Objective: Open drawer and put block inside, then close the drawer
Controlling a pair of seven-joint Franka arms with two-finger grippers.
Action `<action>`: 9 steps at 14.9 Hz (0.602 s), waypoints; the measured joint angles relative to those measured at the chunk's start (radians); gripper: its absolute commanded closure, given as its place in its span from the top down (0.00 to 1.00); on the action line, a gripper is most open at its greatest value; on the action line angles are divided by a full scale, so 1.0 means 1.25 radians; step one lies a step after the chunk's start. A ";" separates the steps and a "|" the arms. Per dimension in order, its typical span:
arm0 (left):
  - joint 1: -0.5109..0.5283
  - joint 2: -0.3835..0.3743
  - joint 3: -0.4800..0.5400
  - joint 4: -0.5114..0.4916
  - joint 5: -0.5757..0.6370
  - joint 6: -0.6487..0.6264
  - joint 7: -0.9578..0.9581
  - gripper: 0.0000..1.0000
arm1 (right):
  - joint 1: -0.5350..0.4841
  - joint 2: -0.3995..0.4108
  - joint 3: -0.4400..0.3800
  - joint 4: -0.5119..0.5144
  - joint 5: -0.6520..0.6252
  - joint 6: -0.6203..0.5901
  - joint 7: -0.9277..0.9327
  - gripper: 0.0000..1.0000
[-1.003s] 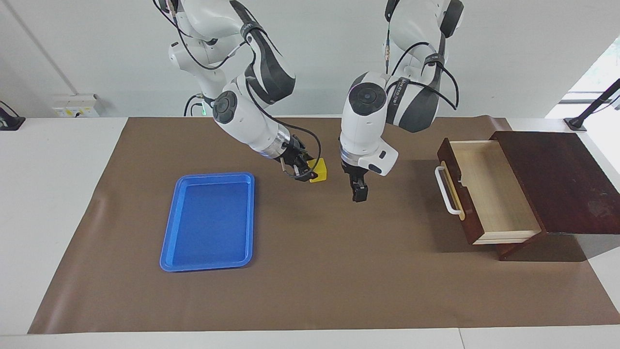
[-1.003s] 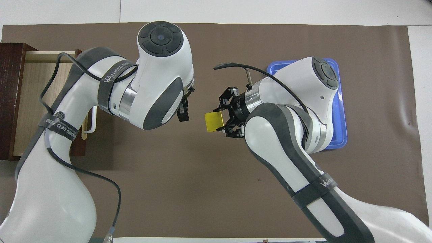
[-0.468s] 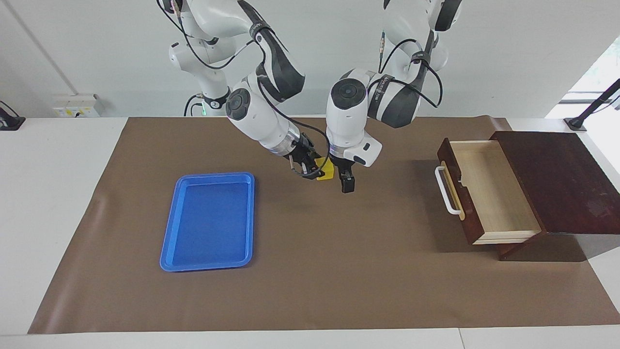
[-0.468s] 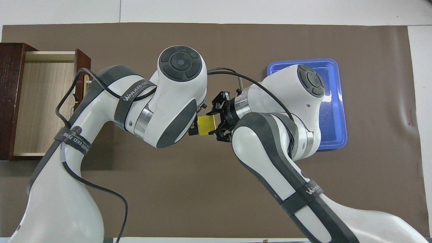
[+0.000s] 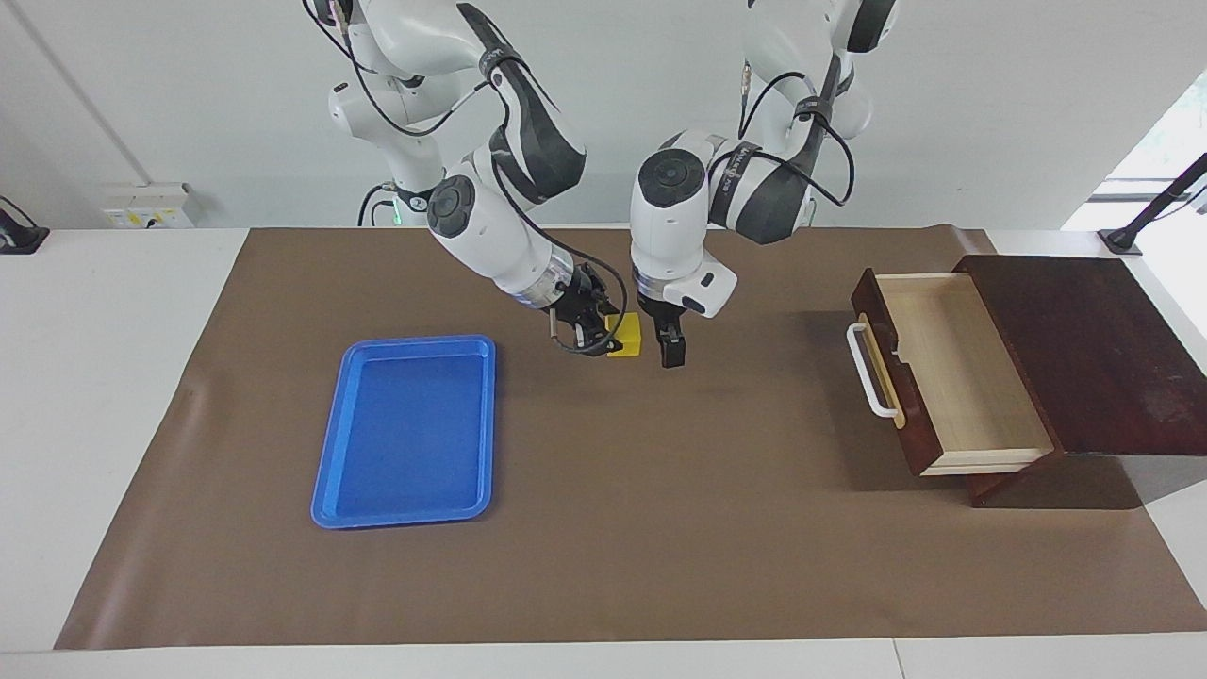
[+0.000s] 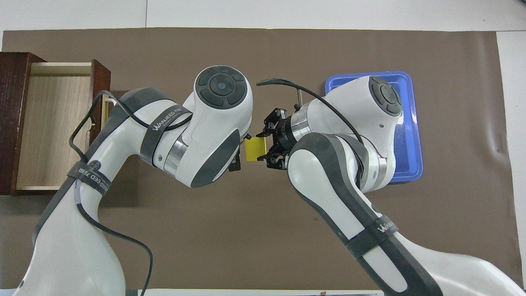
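The small yellow block [image 5: 626,336] is held above the brown mat by my right gripper [image 5: 600,332], which is shut on it; the block also shows in the overhead view [image 6: 254,149], with my right gripper [image 6: 268,149] at its side. My left gripper [image 5: 671,351] hangs close beside the block on its drawer side, and its wrist covers the fingers from above [image 6: 235,163]. The drawer [image 5: 952,377] stands pulled open at the left arm's end of the table, pale inside and empty, with its white handle [image 5: 862,372] facing the middle. It also shows in the overhead view [image 6: 53,123].
A flat blue tray [image 5: 405,429] lies empty on the mat toward the right arm's end, partly under the right arm in the overhead view [image 6: 413,123]. The dark wooden cabinet top [image 5: 1084,349] is beside the drawer.
My left gripper has edged a little nearer to the block and still hangs right beside it. My right gripper has kept hold of the block, shifting only slightly.
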 measured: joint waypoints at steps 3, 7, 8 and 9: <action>-0.003 0.000 0.000 -0.001 0.000 0.037 0.000 1.00 | -0.003 0.001 0.000 -0.001 0.000 0.000 0.000 0.00; -0.018 0.000 0.000 -0.006 0.000 0.079 -0.005 1.00 | -0.004 0.001 -0.001 -0.001 -0.001 0.001 0.000 0.00; -0.021 0.000 -0.001 -0.007 0.000 0.083 -0.006 1.00 | -0.004 0.001 -0.001 -0.001 -0.001 0.001 0.000 0.00; -0.024 0.000 -0.001 -0.008 0.000 0.085 -0.006 1.00 | -0.004 0.001 -0.001 -0.001 -0.001 0.001 0.000 0.00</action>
